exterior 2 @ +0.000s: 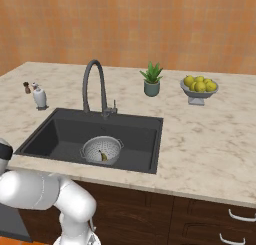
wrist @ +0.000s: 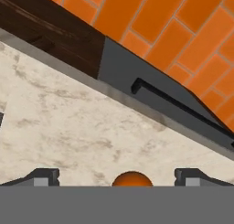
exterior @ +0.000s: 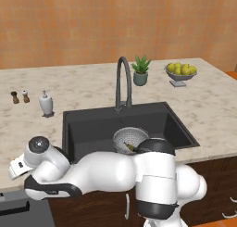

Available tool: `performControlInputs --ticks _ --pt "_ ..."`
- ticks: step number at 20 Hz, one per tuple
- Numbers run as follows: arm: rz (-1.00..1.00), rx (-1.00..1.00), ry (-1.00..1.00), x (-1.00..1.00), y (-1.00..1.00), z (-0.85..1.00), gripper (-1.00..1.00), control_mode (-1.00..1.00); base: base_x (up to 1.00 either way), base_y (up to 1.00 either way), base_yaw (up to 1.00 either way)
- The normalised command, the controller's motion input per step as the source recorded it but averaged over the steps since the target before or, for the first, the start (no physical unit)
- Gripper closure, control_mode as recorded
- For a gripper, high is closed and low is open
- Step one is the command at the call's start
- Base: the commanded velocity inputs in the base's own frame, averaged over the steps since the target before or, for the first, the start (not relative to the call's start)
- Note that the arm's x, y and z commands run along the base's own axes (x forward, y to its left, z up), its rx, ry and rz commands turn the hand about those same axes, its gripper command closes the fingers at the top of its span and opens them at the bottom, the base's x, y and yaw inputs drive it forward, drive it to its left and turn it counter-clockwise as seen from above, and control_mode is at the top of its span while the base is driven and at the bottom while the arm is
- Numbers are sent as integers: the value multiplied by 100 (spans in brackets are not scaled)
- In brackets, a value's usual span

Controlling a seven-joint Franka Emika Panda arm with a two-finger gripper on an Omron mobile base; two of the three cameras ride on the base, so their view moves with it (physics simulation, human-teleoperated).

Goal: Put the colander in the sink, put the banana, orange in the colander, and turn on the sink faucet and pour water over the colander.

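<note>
Orange (wrist: 132,178) centred between spread fingertips (wrist: 43,176), not yet gripped, resting on counter (wrist: 68,127). Colander (exterior 2: 102,150) with banana (exterior 2: 103,156) waiting in sink (exterior 2: 60,131).

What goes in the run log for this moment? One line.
colander: in sink | banana: in colander | orange: on counter, between open fingers, ungrasped | faucet: no water visible
</note>
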Motion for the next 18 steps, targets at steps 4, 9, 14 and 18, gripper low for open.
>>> performControlInputs --ticks 4,9,14,18 --pt "0 0 -6 24 0 0 -100 -100 0 0 0" --pt "0 0 -2 20 8 0 -100 -100 0 0 0" --pt "0 0 0 18 27 0 -100 -100 0 0 0" --pt "0 0 0 26 30 -2 -100 -100 0 0 0"
